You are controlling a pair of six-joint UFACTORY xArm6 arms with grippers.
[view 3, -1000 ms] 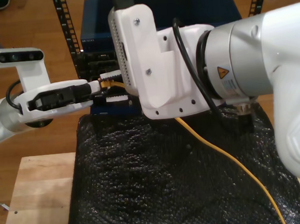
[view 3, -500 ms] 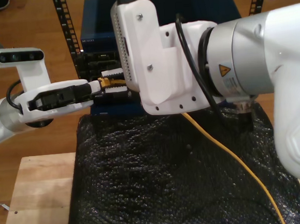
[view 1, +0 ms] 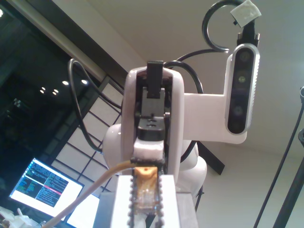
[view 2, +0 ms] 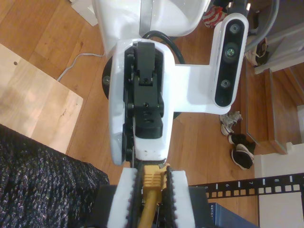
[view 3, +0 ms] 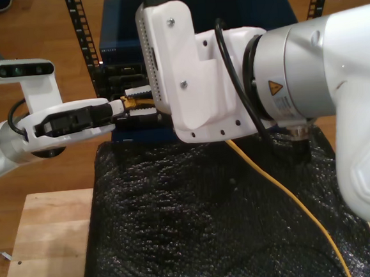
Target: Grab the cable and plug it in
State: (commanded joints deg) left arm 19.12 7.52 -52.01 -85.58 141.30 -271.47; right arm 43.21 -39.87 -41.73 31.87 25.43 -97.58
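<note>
My first gripper (view 1: pixel 145 183) reaches in from the exterior view's left, and its white toothed fingers (view 1: pixel 122 199) are clamped on the clear plug (view 1: pixel 145 192) at the end of the cable (view 3: pixel 286 198). My second gripper (view 2: pixel 152 178) comes in on the big arm at the exterior view's right. Its fingers (view 2: pixel 121 199) are part open around the yellow boot (view 2: pixel 152 183) just behind the plug, so the two grippers meet tip to tip at the same cable end. That end is held in the air in front of the dark rack gear (view 3: pixel 119 76) below the blue box (view 3: pixel 239 12). From there the cable passes under the big arm and trails across the black wrap (view 3: pixel 179 222) toward the exterior view's lower right. The wrap covers most of the wooden desk (view 3: pixel 46 246).
</note>
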